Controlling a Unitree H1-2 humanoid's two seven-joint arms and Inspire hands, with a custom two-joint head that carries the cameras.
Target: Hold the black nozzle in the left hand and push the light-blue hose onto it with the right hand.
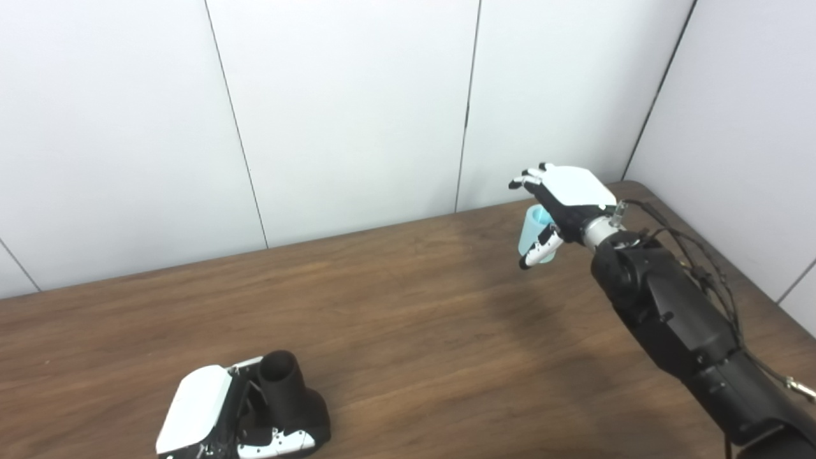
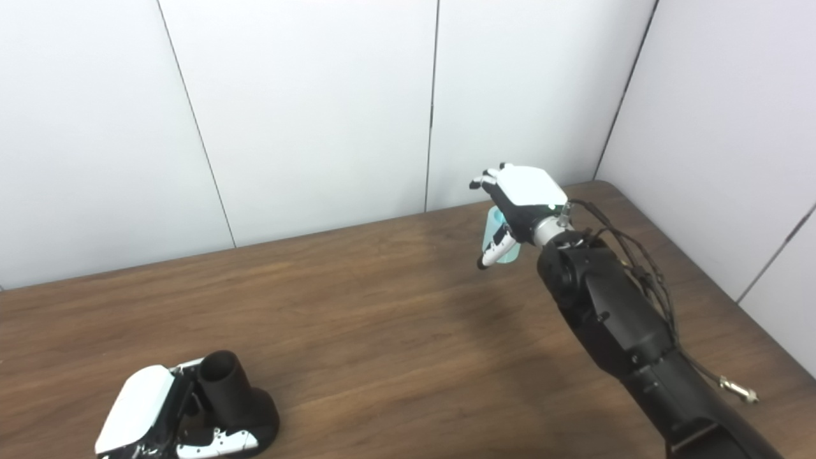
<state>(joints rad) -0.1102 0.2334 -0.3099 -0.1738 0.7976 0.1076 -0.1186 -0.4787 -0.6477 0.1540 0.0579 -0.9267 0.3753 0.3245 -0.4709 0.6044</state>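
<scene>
Left hand wrapped around black nozzle, low at near-left of wooden table | right hand open beside light-blue hose, raised above table's far right, well apart from nozzle

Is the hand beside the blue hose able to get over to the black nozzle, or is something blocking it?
Probably yes. Only bare table lies between the right hand beside the light-blue hose and the black nozzle.

Light-blue hose mostly hidden by right hand; left hand cut off.
</scene>
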